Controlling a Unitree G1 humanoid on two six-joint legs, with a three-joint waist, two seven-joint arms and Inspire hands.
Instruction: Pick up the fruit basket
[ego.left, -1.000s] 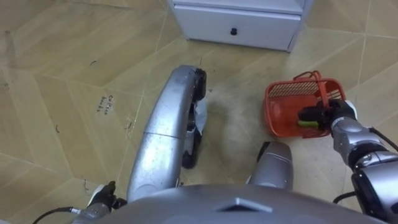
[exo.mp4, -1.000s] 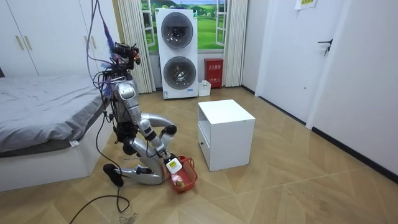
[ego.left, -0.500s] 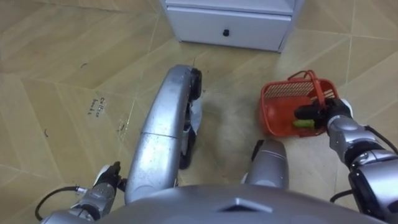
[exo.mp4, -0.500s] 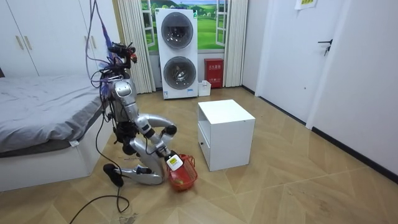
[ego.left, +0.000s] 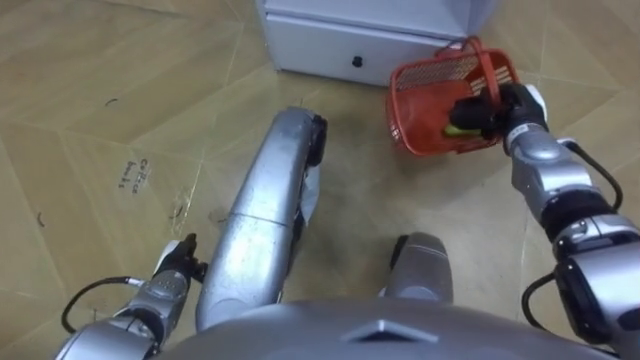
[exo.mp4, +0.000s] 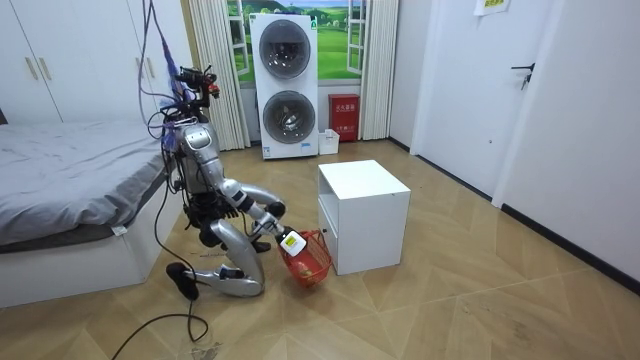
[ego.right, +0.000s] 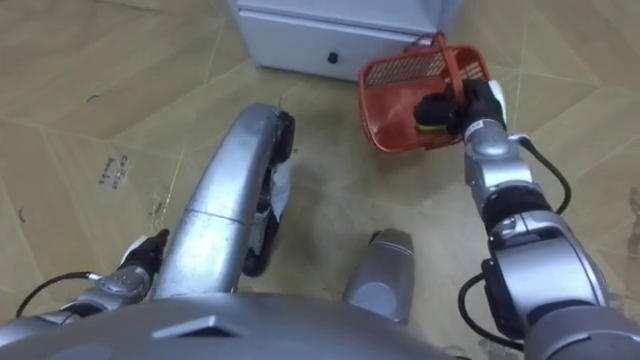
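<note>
From my remote station I see the robot down low on the tan herringbone wood floor (exo.mp4: 450, 300). It sits between the low bed with grey bedding (exo.mp4: 60, 185) on the room view's left and the white cube-shaped cabinet (exo.mp4: 365, 215) on the room view's right. A white stacked washer and dryer (exo.mp4: 285, 85) stands against the far wall behind it.

The orange-red plastic mesh basket (ego.left: 435, 100) hangs from the robot's outstretched right arm just in front of the cabinet's lower drawer front. It is tipped so that its open mouth faces the head camera. In the room view it appears to be clear of the floor, close beside the cabinet's near corner.

The right hand (ego.left: 495, 108) has its dark fingers curled round the basket's arched handle, at the rim nearest the arm. The left hand (ego.left: 170, 285) is low at the robot's left side, near the floor and well apart from the basket; it is open.

A small yellow-green piece of fruit (ego.left: 453, 129) lies inside the basket beside the right hand. A small dark round knob (ego.left: 357, 62) sits at the middle of the drawer front, just left of the basket.
</note>
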